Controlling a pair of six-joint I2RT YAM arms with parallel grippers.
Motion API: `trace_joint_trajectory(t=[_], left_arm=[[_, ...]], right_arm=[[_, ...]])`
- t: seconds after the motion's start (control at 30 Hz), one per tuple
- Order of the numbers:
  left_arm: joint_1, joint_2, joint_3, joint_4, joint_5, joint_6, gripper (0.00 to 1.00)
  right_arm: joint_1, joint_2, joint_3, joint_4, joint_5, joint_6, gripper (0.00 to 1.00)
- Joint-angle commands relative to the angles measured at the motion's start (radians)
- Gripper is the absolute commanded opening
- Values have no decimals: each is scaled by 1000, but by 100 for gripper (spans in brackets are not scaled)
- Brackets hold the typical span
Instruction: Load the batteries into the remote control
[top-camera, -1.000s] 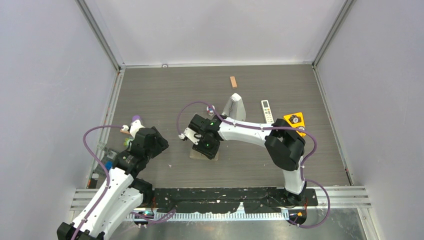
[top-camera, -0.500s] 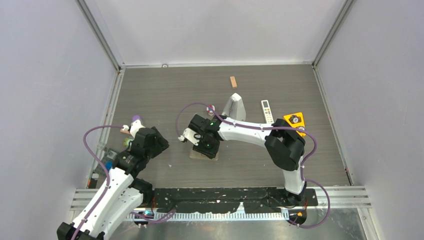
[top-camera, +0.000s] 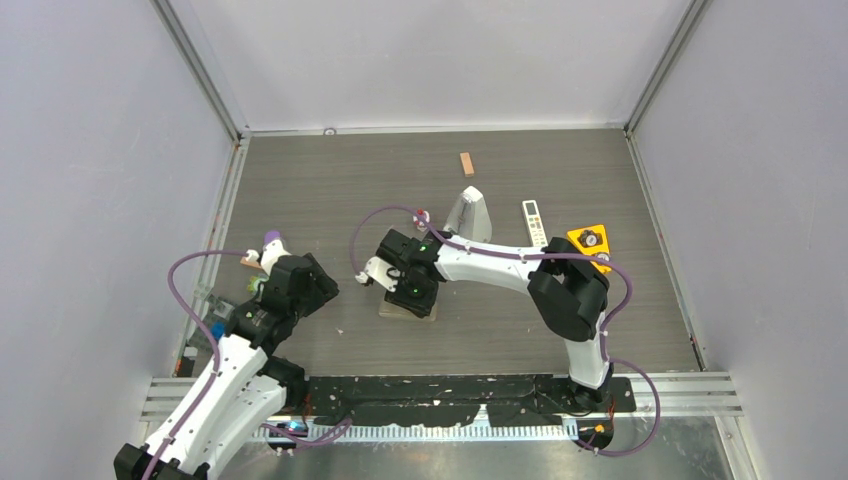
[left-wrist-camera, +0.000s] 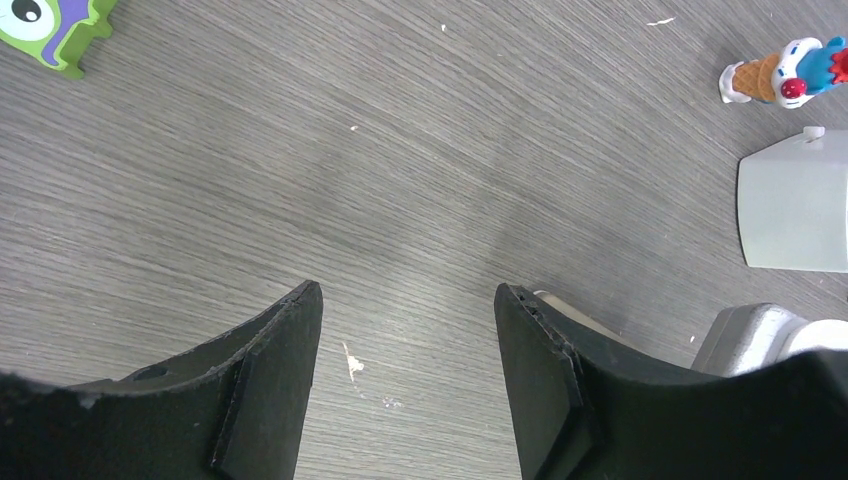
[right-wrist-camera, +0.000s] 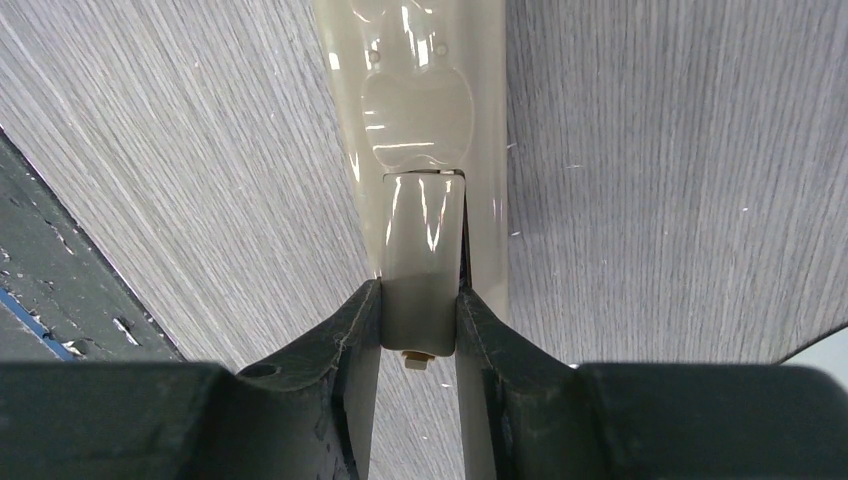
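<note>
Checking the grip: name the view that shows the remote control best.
Right wrist: the remote control fills the middle, clamped in the right gripper. Top external shows only a sliver under that gripper; left wrist shows none.

Lab enclosure: plain white walls (top-camera: 430, 60), aluminium framing (top-camera: 200, 70).

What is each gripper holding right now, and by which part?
Right gripper pinches the small cover of the remote control by the two sides of its near end. Left gripper is open, holding nothing.
</note>
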Motion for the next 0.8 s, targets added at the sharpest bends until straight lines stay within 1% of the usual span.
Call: trace_joint_trajectory(t=[0.0, 0.07, 0.13, 0.3, 0.4, 0.6, 0.77], left_arm=[[4, -1, 17, 40, -1, 16, 65], [5, -1, 17, 40, 0, 18, 65], [5, 1, 17, 40, 2, 19, 65], [5, -1, 17, 40, 4, 20, 66], [5, -3, 17, 40, 4, 21, 66], [6, 1, 15, 44, 12, 24, 67], [6, 0, 9, 47, 27, 26, 68]], right_arm=[[7, 7, 9, 37, 9, -7, 35], [7, 10, 7, 42, 21, -4, 36], [7, 11, 7, 43, 33, -2, 39], [7, -5, 1, 52, 47, 2, 53], [7, -24, 3, 51, 40, 4, 59], [7, -64, 3, 51, 30, 16, 66], [5, -110, -1, 63, 25, 43, 69]])
